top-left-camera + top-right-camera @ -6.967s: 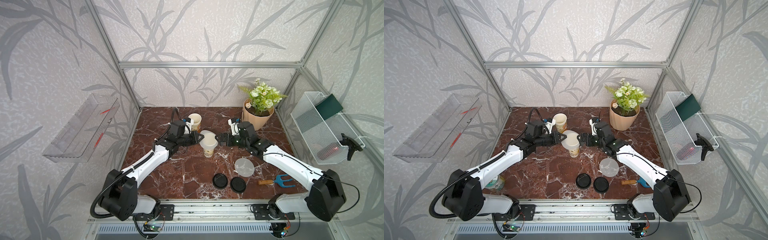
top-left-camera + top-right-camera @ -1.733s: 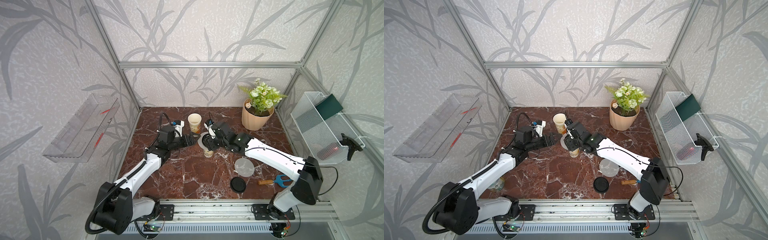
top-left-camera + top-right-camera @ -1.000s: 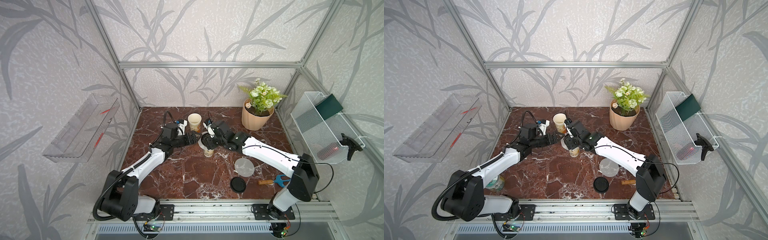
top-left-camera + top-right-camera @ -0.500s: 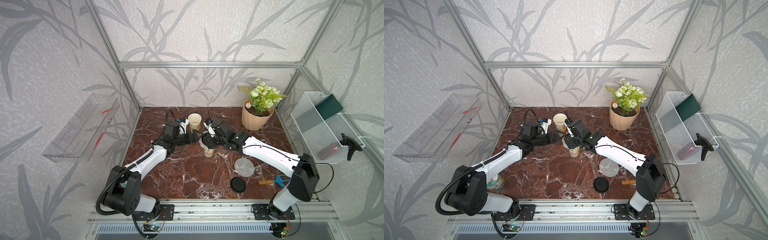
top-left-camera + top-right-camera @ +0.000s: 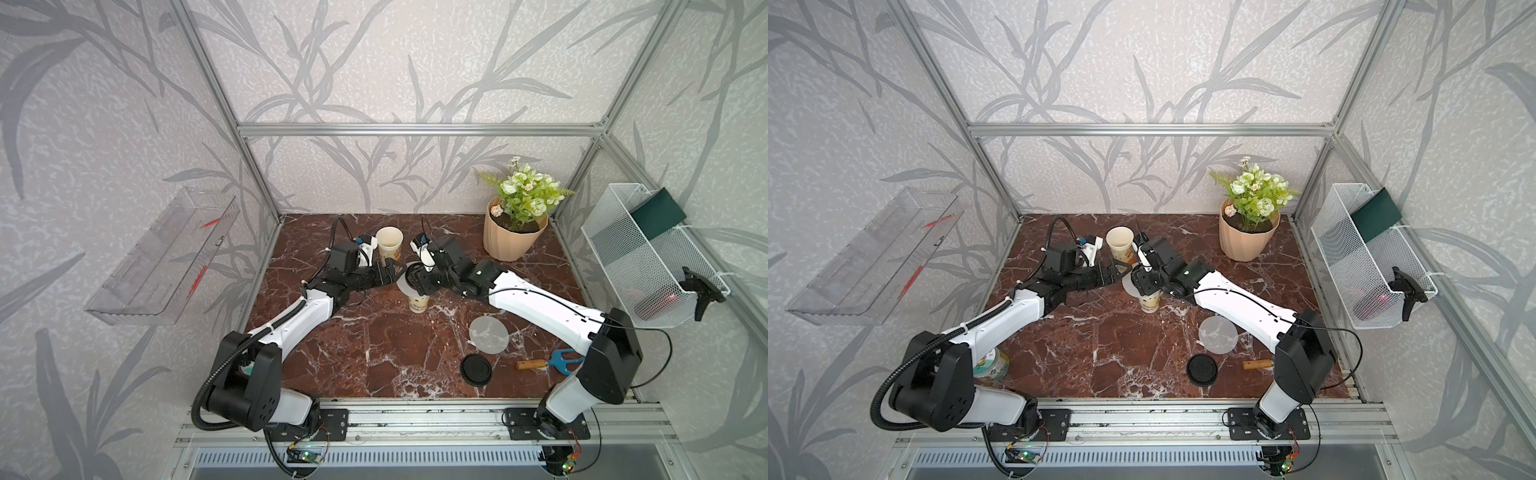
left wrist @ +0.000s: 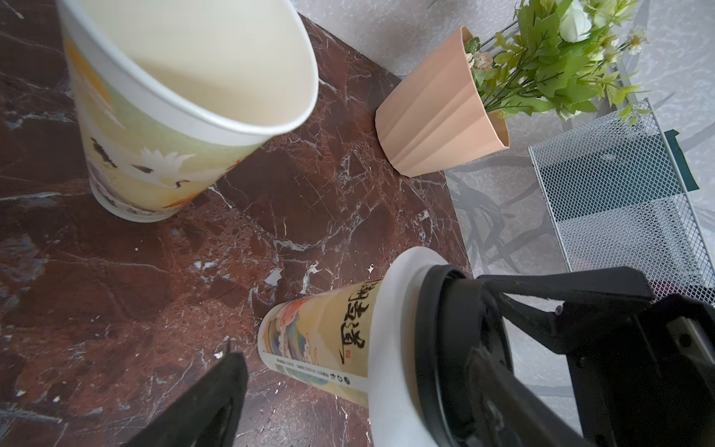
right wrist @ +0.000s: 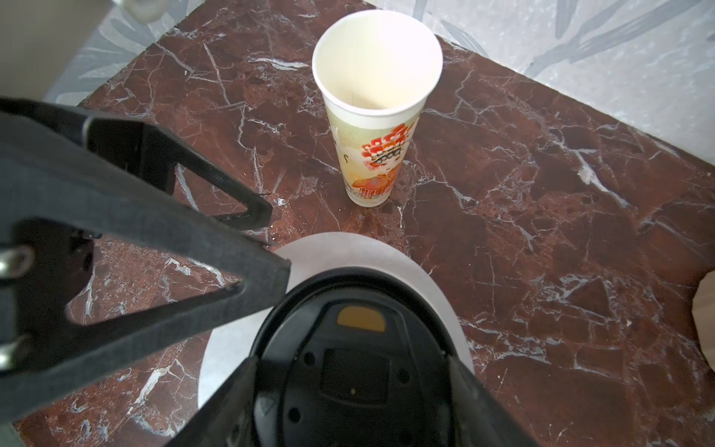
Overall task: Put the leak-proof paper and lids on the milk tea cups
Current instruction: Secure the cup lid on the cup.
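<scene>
A milk tea cup [image 5: 417, 303] [image 5: 1150, 305] [image 6: 321, 340] stands mid-table with a pale leak-proof paper [image 5: 402, 286] [image 6: 394, 317] [image 7: 348, 251] over its mouth. A black lid [image 7: 356, 348] [image 6: 445, 348] sits on that paper, and my right gripper [image 5: 415, 280] [image 5: 1142, 284] [image 7: 356, 387] is shut on the lid. My left gripper [image 5: 392, 272] [image 5: 1117, 270] [image 6: 348, 391] is open beside the cup's top, one fingertip at the lid's edge. The other cup [image 5: 389, 245] [image 7: 375, 100] stands uncovered behind. A second paper disc [image 5: 489, 334] [image 5: 1218, 334] lies flat on the table.
Another black lid [image 5: 476, 369] lies near the front, with a small blue-headed hand fork [image 5: 548, 362] to its right. A peach plant pot [image 5: 513, 241] stands at the back right, below a wire basket [image 5: 640, 257] on the right wall. A can [image 5: 990, 368] sits by the left arm's base.
Over seven seconds one black lid has left the table and now sits over the papered cup in my right gripper. In the last second my left gripper edged closer to the cup.
</scene>
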`<state>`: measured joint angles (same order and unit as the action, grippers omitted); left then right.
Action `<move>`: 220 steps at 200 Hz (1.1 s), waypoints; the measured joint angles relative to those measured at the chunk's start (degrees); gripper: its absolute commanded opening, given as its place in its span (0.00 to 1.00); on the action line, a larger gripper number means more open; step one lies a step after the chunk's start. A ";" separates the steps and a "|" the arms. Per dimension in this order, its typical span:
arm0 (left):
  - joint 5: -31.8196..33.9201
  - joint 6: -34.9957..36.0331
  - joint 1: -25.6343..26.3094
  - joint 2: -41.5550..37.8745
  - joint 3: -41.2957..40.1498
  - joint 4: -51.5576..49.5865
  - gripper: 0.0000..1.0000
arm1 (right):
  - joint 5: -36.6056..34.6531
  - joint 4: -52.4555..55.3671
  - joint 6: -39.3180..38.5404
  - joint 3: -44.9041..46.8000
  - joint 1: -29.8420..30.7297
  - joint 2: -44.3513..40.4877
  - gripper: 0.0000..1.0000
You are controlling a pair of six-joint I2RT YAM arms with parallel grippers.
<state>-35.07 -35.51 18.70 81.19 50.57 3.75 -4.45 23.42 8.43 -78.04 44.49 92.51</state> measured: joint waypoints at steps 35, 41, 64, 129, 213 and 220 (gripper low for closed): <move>0.00 0.00 -0.02 0.00 0.04 -0.31 0.90 | 0.57 -0.02 0.00 0.00 -0.57 -0.28 0.54; 0.00 0.00 -0.02 0.00 0.04 -0.31 0.89 | 0.68 0.00 0.00 0.00 -0.61 -0.28 0.54; 0.02 -0.02 -0.02 0.00 0.04 -0.31 0.85 | 1.14 0.00 0.00 0.00 -0.63 -0.28 0.54; 0.46 -0.74 -0.02 -0.46 0.02 0.37 0.66 | 3.02 -0.07 0.00 0.00 -1.42 -0.15 0.55; 0.09 -1.53 -0.02 -0.48 -0.02 1.46 0.51 | 3.54 -0.04 -0.57 0.00 -1.60 0.83 0.62; 0.00 -1.66 -0.02 -0.48 -0.02 1.51 0.50 | 3.54 -0.04 -0.57 0.00 -1.60 1.01 0.62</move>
<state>-35.07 -37.17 18.68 80.71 50.54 5.26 -0.91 23.38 7.86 -78.04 42.89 93.51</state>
